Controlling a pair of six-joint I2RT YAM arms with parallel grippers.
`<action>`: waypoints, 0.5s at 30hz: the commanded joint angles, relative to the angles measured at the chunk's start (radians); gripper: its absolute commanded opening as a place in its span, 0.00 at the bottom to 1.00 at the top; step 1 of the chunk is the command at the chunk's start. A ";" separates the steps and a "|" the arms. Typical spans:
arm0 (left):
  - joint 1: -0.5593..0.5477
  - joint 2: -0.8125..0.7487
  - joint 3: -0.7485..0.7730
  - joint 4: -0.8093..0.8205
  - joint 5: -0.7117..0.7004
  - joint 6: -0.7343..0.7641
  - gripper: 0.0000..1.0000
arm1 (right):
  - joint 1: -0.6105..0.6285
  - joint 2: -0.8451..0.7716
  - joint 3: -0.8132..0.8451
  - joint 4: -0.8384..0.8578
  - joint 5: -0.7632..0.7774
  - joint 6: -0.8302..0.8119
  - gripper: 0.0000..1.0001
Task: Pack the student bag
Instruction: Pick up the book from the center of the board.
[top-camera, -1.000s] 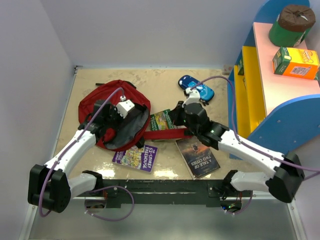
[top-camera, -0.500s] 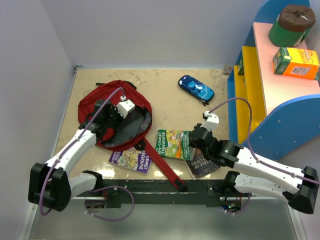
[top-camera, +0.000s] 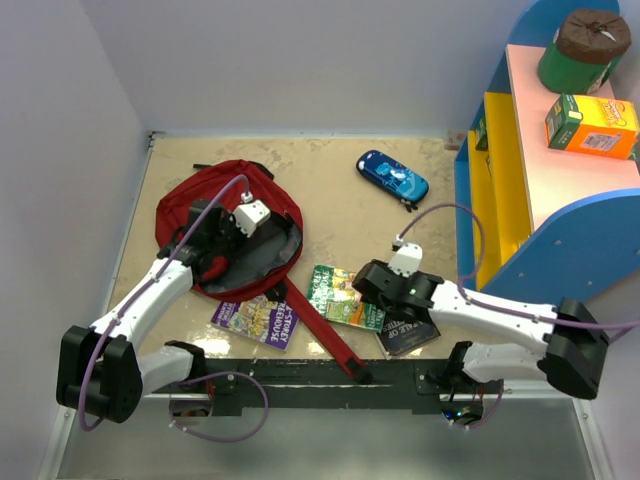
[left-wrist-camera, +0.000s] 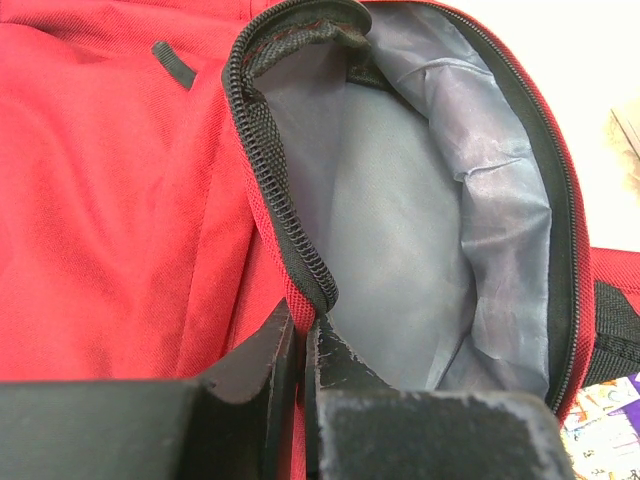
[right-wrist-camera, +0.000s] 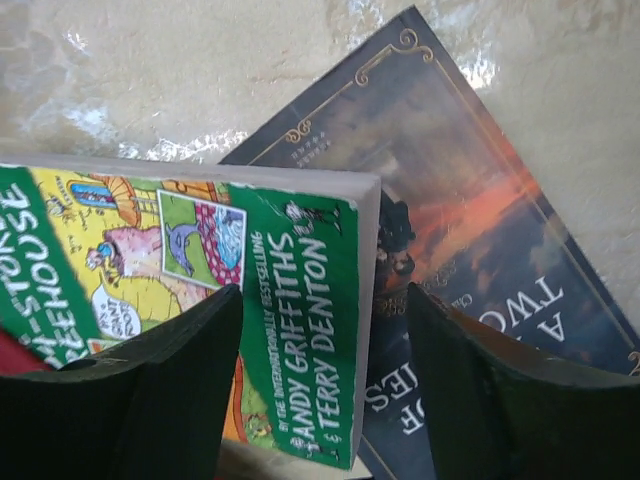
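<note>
From above, my right pincer (top-camera: 365, 285) had just let go. The green book (top-camera: 338, 295) it had dragged toward me lay partly over the dark book (top-camera: 410, 335), outside the student bag (top-camera: 210, 190), so not yet packed. At my left wrist, the left pincer (left-wrist-camera: 300, 322) stayed clamped on the bag's zipper edge, holding its mouth open. At my right wrist, the fingers stood apart astride the green book's corner, gripping nothing.

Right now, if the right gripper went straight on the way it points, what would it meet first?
Probably the green Treehouse book: its edge lies under the open right gripper, overlapping the dark book; depth is unclear.
</note>
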 joint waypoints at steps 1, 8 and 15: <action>0.006 -0.016 0.033 -0.002 0.030 0.009 0.00 | 0.003 -0.190 -0.116 0.038 -0.068 0.136 0.77; 0.006 -0.014 0.052 -0.016 0.049 0.011 0.00 | 0.002 -0.324 -0.255 0.193 -0.139 0.112 0.99; 0.006 -0.013 0.067 -0.027 0.050 0.011 0.00 | 0.002 -0.121 -0.207 0.304 -0.108 0.050 0.99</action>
